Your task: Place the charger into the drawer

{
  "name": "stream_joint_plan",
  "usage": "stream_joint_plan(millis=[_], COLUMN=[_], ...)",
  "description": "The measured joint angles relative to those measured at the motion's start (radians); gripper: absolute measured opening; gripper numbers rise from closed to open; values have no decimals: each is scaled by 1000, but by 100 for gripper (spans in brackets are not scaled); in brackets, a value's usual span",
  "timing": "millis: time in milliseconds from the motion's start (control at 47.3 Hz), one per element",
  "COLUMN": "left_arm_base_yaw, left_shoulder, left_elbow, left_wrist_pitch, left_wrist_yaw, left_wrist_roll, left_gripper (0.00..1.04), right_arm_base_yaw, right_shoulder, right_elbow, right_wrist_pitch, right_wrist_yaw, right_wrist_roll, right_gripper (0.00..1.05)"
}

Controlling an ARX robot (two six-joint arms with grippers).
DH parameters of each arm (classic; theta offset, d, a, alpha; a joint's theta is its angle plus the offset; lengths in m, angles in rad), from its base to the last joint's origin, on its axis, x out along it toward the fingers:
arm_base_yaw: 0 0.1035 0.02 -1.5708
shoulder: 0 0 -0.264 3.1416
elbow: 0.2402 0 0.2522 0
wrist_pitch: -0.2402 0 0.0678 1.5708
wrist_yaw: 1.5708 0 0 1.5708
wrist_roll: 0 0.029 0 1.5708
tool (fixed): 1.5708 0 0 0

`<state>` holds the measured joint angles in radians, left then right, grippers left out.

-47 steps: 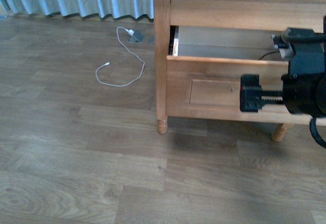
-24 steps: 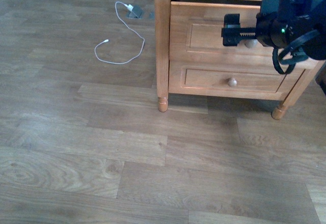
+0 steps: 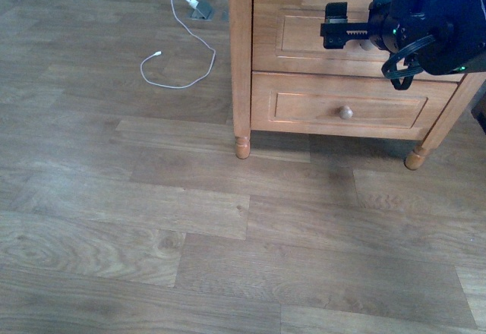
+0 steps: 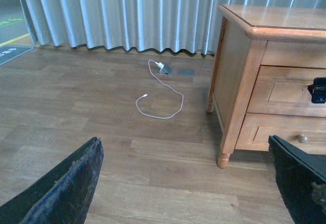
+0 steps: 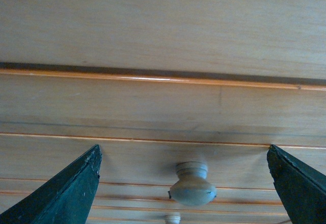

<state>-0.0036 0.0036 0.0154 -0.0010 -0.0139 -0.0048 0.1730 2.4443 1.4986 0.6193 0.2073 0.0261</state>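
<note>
The drawer (image 3: 296, 34), the upper one of the honey-coloured nightstand, sits pushed in with its front flush. The charger is out of view. My right gripper (image 3: 345, 36) hovers open right in front of the drawer's panel. In the right wrist view its jaws (image 5: 183, 183) stand wide on either side of the round knob (image 5: 192, 186), not touching it. The left gripper (image 4: 183, 183) is open and empty, well above the floor to the left of the nightstand, and does not show in the front view.
The lower drawer (image 3: 342, 110) with its own knob (image 3: 346, 111) is shut too. A thin white cable (image 3: 178, 53) with a grey adapter (image 3: 201, 11) lies on the wooden floor left of the nightstand. A curtain (image 4: 127, 10) hangs behind.
The upper drawer stood pulled out a second ago and is now pushed in. My right gripper followed it toward the nightstand, and the front view has tilted down.
</note>
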Motion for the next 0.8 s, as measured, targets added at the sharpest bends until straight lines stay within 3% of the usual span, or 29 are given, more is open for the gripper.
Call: stream_joint_plan(millis=[254, 401, 528, 803], left_arm_base_yaw=[0, 0, 0, 0], left_shoulder=[0, 0, 0, 0], left_elbow=[0, 0, 0, 0], left_wrist_pitch=[0, 0, 0, 0], left_wrist_yaw=[0, 0, 0, 0], left_wrist_roll=[0, 0, 0, 0], left_gripper=[99, 99, 99, 99], right_arm_base_yaw=[-1, 0, 0, 1], right_shoulder=[-216, -553, -914, -1492], right_elbow=[-296, -581, -827, -1096], right_wrist_pitch=[64, 72, -27, -287], right_wrist_yaw=[-82, -135, -158, -140], right_wrist_roll=[35, 60, 112, 189], right_gripper=[96, 96, 96, 96])
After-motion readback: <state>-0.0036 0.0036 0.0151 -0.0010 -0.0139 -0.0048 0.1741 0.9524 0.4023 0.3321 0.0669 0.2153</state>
